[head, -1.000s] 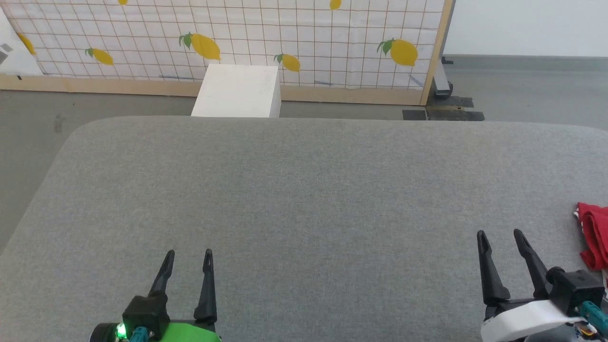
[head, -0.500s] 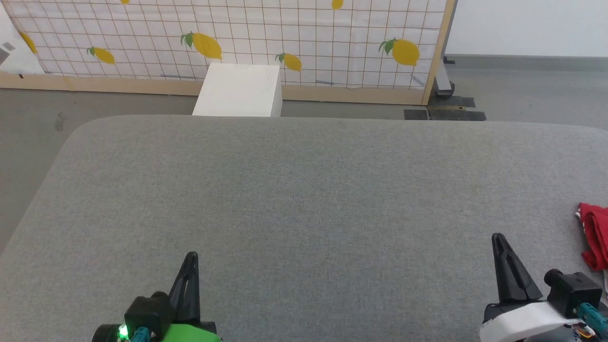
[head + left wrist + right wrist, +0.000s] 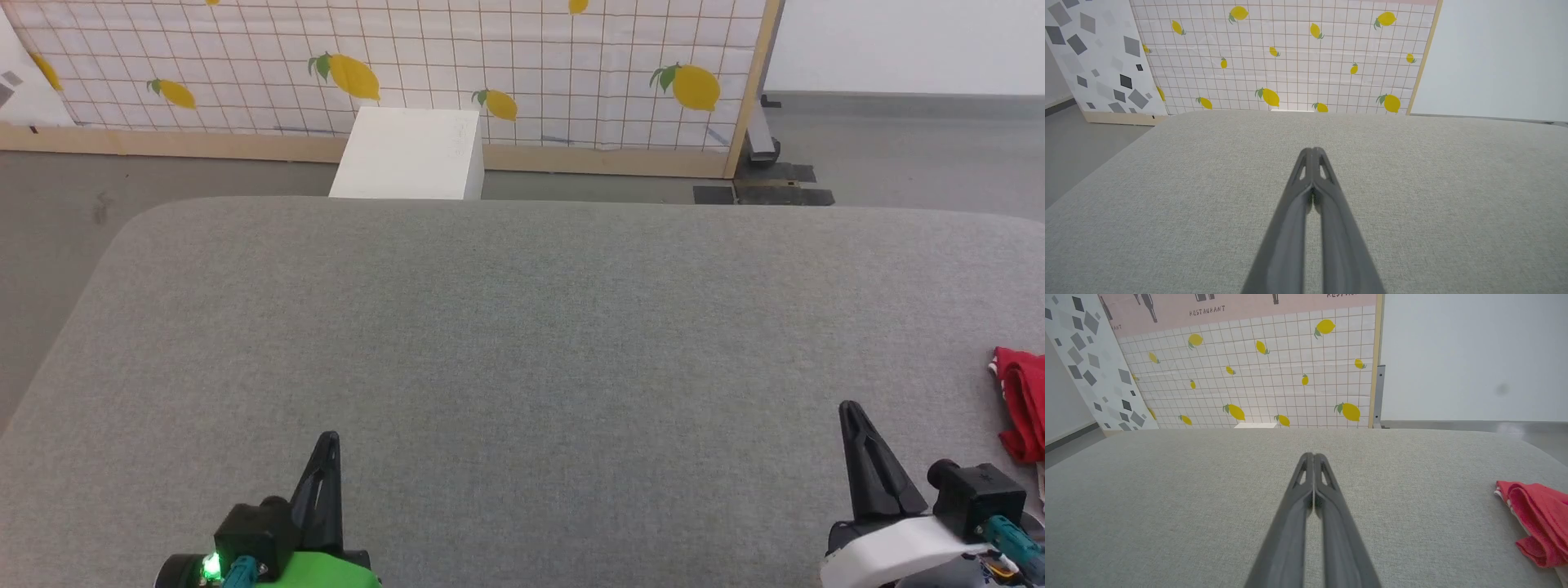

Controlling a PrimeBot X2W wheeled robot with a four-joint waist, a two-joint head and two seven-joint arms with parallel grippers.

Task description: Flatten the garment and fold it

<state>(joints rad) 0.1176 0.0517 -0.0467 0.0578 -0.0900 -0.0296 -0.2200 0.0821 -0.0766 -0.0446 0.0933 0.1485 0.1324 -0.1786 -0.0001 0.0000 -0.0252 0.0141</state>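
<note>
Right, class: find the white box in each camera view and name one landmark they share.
Head view: the white box sits top centre, beyond the far edge of the grey fabric surface.
Left wrist view: a white sliver of it peeks over that edge, above centre.
Right wrist view: the same sliver, left of centre.
Shared landmark: the lemon-print screen right behind it.

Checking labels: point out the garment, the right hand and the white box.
garment (image 3: 1539,518), right wrist view, bunched red fabric.
right hand (image 3: 851,408), head view, shut fingertips.
white box (image 3: 408,153), head view, top face.
</note>
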